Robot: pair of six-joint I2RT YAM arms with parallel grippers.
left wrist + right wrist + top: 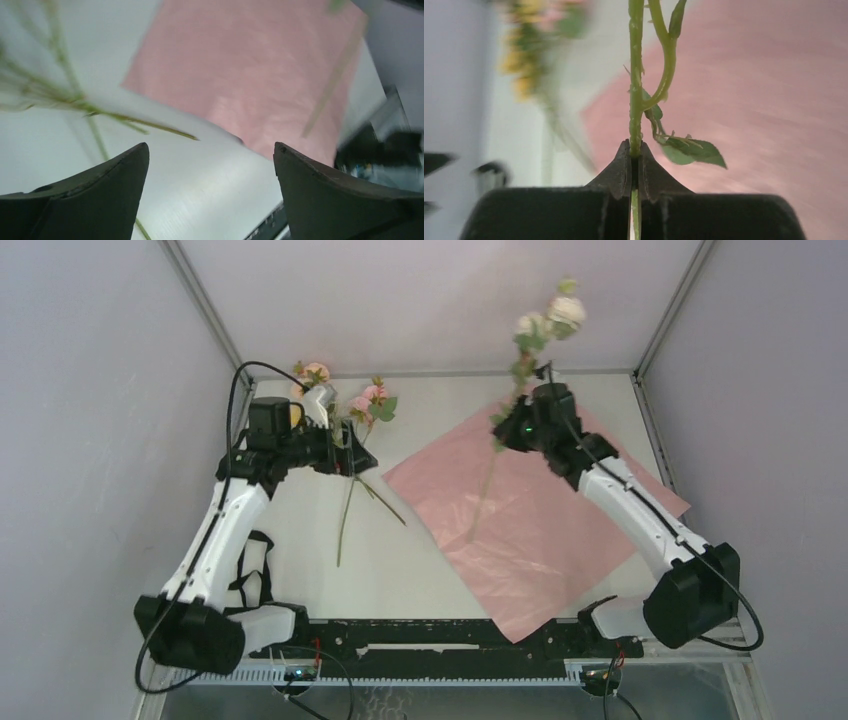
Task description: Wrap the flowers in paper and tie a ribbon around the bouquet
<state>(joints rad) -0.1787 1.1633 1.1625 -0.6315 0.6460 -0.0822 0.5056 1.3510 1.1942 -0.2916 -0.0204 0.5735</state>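
- Right hand (634, 150) pressed together, pinching long green-stemmed white flower (487, 480) mid-stem. The stem is steep, its tail over the thin crinkled lilac-pink paper sheet (560, 530) (directly below, right arm nearer).
- Left hand (211, 146) spread, beside pink-yellow flowers (372, 398), left of the paper.

paper (560, 530): flat on the table (420, 580), right half
flowers (345, 510): on the table, left of the paper; just under my left gripper (211, 147)
held stem (636, 100): between my right gripper (635, 150) fingers; over the paper's far-left part
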